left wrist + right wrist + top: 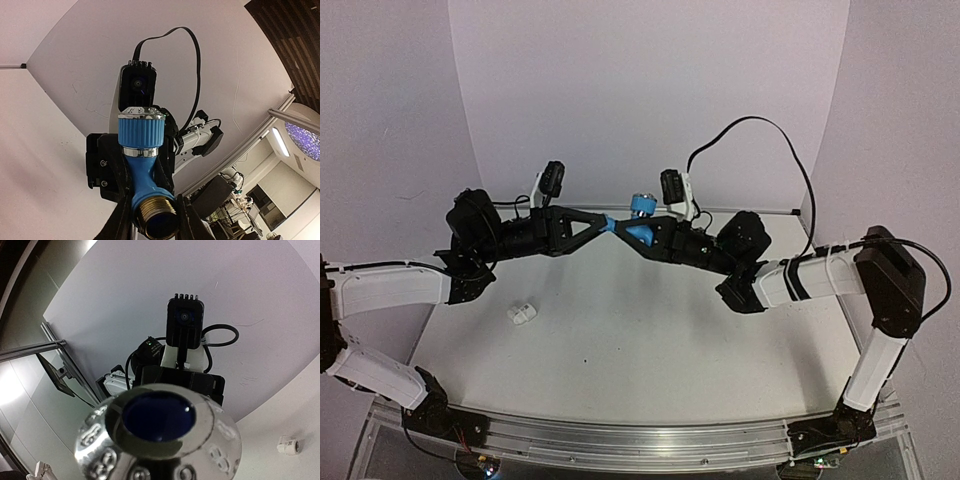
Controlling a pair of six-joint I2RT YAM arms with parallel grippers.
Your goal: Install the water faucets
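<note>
The left gripper is clamped tight on the tap, its two fingers pinching the brass threaded mouth at the lower end. The ribbed blue cap stands up just beyond its fingertips. The right gripper faces it tip to tip, with its fingers on either side of the blue neck. Whether they press on the neck or only flank it I cannot tell, because in its own wrist view the shiny cap top fills the foreground and hides them. The tap is therefore held in the air between the two grippers, clear of the table. The white fitting lies loose on the table, below the left gripper and nearer that arm's base, well apart from both grippers and untouched. The step in hand looks like a pass or re-grip of the tap between the arms, and nothing has been joined yet. The next move probably needs one gripper to hold the tap alone by its neck, leaving the threaded mouth uncovered. The other gripper would then let go, go down for the fitting, and line it up squarely with that mouth.
</note>
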